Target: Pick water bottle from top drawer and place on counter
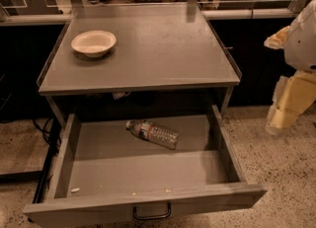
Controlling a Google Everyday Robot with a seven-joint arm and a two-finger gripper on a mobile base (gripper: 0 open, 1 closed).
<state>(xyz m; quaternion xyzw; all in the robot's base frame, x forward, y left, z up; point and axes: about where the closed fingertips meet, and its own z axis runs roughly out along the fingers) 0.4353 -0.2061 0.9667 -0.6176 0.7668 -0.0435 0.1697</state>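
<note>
The water bottle (153, 133) lies on its side in the open top drawer (148, 172), near the back middle, with its white cap pointing left. The counter (158, 49) is the flat grey cabinet top above the drawer. My gripper (279, 117) hangs at the right edge of the view, beside the cabinet's right side and above the floor. It is well apart from the bottle and holds nothing that I can see.
A pale bowl (94, 43) stands on the counter's back left. The drawer has a dark loop handle (152, 213) on its front and small crumbs on its bottom. Speckled floor surrounds the cabinet, and dark furniture and chair legs stand behind it.
</note>
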